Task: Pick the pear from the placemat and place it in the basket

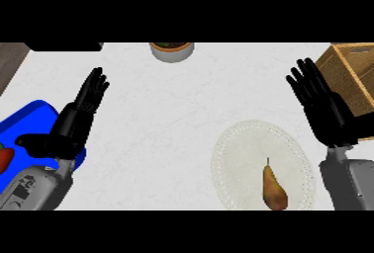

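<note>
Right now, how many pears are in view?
1. The pear lies on the round white placemat, lower right. A red item cut off at the left edge cannot be identified.

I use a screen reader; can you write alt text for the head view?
A brown pear lies untouched on a round cream placemat at lower right. The open right robot hand is beside a woven basket; the open left robot hand is over a blue tray.
</note>
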Controlling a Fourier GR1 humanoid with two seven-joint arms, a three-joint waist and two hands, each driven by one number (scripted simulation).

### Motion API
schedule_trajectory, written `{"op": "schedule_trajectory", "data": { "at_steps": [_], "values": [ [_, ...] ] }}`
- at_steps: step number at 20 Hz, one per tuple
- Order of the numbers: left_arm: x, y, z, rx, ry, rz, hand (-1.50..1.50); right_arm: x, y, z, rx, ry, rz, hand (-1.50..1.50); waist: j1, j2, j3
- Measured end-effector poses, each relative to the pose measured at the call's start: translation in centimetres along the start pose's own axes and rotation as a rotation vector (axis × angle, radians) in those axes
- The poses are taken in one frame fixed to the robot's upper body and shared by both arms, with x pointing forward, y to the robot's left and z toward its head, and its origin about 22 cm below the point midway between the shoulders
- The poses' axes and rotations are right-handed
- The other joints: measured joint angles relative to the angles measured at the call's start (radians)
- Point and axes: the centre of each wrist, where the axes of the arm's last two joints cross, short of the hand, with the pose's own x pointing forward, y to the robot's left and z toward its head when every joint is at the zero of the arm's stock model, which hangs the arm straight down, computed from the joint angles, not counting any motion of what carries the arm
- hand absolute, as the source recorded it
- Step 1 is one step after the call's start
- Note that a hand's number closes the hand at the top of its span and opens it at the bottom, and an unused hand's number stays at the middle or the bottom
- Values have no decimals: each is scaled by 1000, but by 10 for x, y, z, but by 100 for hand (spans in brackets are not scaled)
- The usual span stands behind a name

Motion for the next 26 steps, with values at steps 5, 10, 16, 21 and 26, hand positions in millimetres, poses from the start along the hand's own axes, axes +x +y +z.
{"op": "schedule_trajectory", "data": {
  "at_steps": [5,10,16,21,26],
  "values": [
    [-44,5,35,45,282,24,0,-16,17,-15,130,108,-71,150,38,8,5],
    [-87,13,79,89,606,30,0,-37,77,-17,483,207,-111,-150,57,9,7],
    [-90,27,94,135,674,40,0,-36,133,4,634,300,116,-150,22,-11,9],
    [-90,30,97,139,688,43,0,7,123,-18,626,308,578,-150,17,-17,8],
    [-90,24,99,128,676,49,0,73,102,-53,638,324,916,-150,24,-13,9]
  ]
}}
